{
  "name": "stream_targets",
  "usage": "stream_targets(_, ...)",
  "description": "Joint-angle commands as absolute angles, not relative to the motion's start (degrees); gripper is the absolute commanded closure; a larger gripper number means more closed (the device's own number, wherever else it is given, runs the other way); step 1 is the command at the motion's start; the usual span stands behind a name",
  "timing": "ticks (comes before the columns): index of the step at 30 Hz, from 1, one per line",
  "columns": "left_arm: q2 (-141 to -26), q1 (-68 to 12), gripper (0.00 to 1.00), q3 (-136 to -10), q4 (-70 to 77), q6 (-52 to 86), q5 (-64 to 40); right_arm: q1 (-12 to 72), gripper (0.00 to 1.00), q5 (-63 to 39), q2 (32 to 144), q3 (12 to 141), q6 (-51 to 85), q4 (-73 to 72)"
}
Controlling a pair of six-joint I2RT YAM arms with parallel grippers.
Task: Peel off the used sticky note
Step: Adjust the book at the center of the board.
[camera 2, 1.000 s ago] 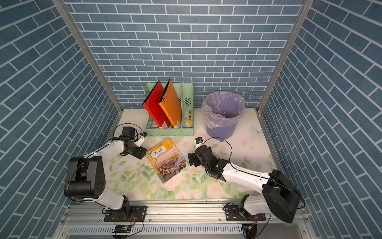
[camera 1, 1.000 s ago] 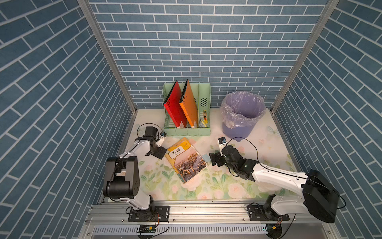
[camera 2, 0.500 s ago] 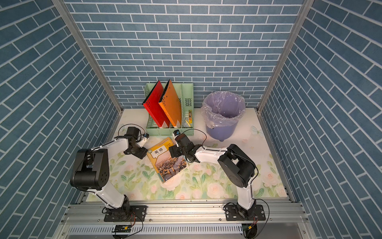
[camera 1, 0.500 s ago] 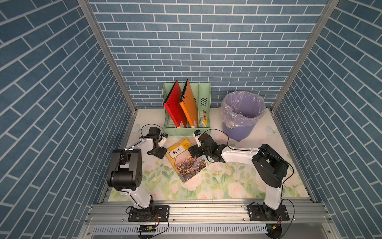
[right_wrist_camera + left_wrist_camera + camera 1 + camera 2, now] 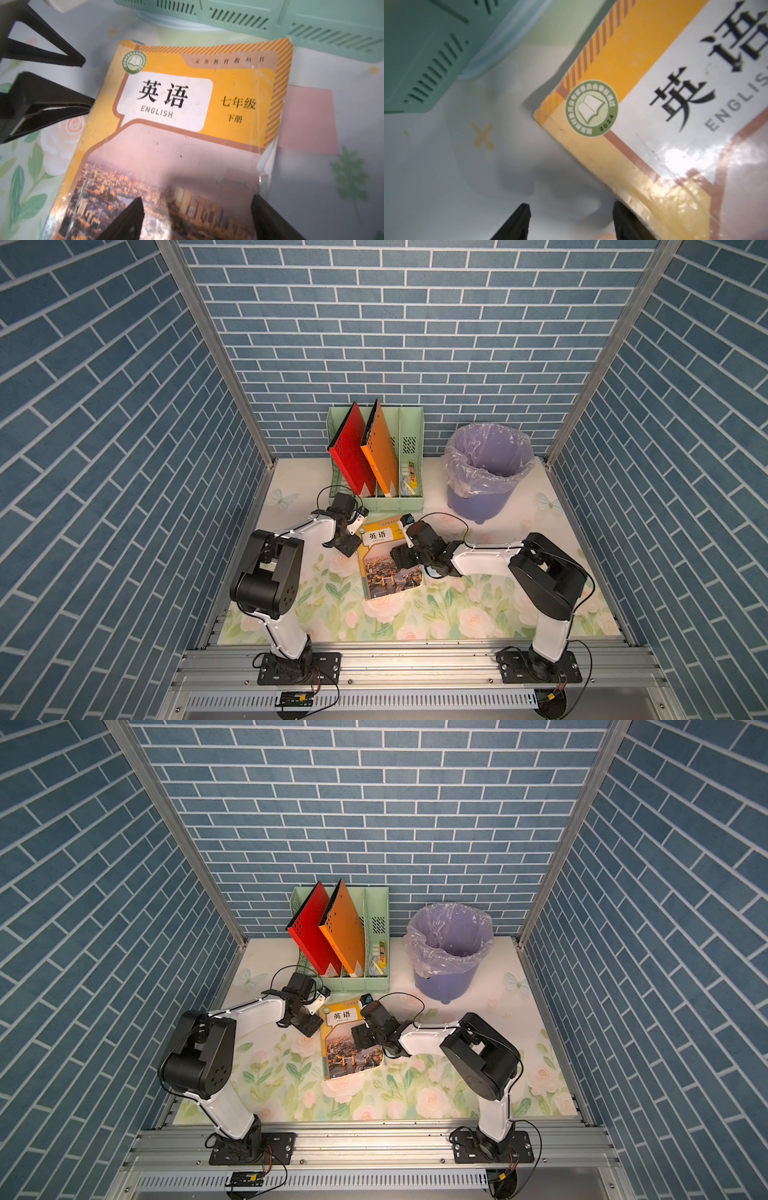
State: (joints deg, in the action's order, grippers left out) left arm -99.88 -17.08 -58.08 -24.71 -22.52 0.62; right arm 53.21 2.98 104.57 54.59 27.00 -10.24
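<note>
Right wrist view: the book [image 5: 176, 135] lies closed and face up on the floral counter [image 5: 27, 166], its orange cover printed ENGLISH. The pink sticky note [image 5: 307, 120] juts out flat from the book's open-page edge, near the top corner of the cover, on the side away from the spine. Which page it is stuck to I cannot tell. The right jaws stand wide apart and empty, fingertips [image 5: 133, 218] low over the city photo on the cover, well short of the note.

In the same view the left jaws sit at the spine side, apart with a clear gap and nothing between them. The left wrist view shows their fingertips [image 5: 519, 220] over bare counter [image 5: 446, 166] by the book [image 5: 654, 104], one tip right at the spine edge. Whether it touches is unclear.

In both top views the book [image 5: 384, 576] [image 5: 351, 1056] lies between the two arms, just before the green rack [image 5: 409, 502] [image 5: 374, 984]. The rack holds a red folder [image 5: 351, 460] and an orange folder [image 5: 380, 456]. The lined bin [image 5: 486, 472] [image 5: 449, 944] stands beside the rack. There the right arm hides the note.
</note>
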Motion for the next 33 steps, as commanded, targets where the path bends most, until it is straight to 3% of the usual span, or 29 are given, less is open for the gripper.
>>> stream_targets(1,-101.3,-21.0,0.32,-57.8,-28.4,-22.8,-2.0,53.3,0.18,7.0,98.0,49.3,33.3,-10.9)
stream_targets(8,-100.8,-26.8,0.32,-58.6,-30.9,-23.6,-4.9,53.3,0.18,10.6,88.4,39.1,38.2,-11.3)
stream_targets(15,-99.0,-26.4,0.32,-61.0,-32.1,-24.2,-4.0,50.3,0.19,12.4,87.6,39.3,38.6,-8.2)
stream_targets(23,-99.2,-25.9,0.32,-62.3,-31.3,-23.4,-1.4,44.6,0.21,6.0,91.2,41.2,36.2,-10.6)
stream_targets(33,-103.5,-26.5,0.38,-61.1,-27.6,-23.3,0.3,48.4,0.38,3.2,94.5,40.9,37.9,-11.9)
